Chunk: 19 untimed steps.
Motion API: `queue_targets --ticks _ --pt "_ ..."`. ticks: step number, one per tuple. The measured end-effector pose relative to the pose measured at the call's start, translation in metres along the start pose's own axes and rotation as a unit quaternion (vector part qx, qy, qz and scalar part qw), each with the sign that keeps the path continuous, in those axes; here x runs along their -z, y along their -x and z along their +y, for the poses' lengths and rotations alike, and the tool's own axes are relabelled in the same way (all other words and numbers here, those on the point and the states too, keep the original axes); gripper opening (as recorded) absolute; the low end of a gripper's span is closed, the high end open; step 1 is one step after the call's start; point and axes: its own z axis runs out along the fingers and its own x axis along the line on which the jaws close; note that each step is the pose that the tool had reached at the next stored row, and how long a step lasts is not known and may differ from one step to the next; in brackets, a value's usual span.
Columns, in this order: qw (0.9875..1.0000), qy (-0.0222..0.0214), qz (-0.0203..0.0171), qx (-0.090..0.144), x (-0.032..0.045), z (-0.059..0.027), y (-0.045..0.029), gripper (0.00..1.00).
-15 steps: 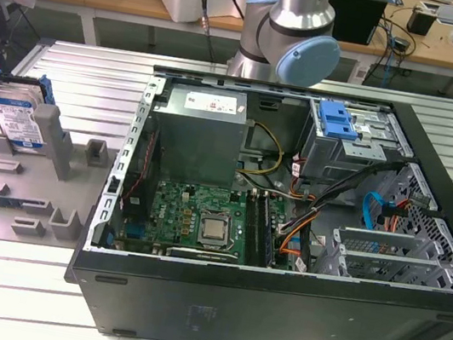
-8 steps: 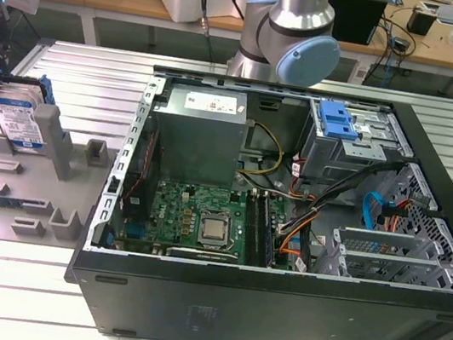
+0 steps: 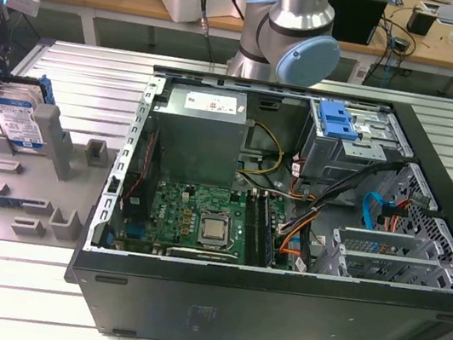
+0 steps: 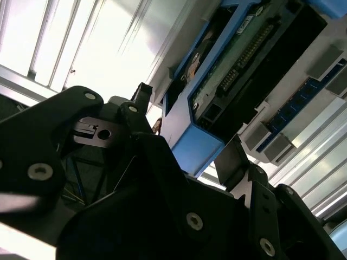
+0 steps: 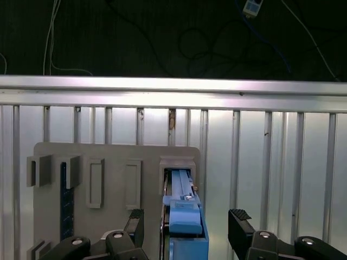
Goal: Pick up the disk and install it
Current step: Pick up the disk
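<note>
Disk (image 3: 15, 115): stands on edge in grey holder (image 3: 56, 147), exterior view's left, seemingly to expose flanks; gripper (image 5: 187, 219) straddles it, spread wide, grasping nothing.

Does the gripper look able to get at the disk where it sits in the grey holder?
Probably yes. In the first wrist view the open gripper straddles the disk, a finger standing off each side, with nothing between them and it. The grey holder leaves those sides bare.
</note>
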Motion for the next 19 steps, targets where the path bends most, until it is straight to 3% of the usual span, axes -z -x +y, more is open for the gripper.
queue_targets --ticks 19 --pt "1.0000 0.0001 0.0000 0.000 0.0001 0.0000 -0.0011 0.70"
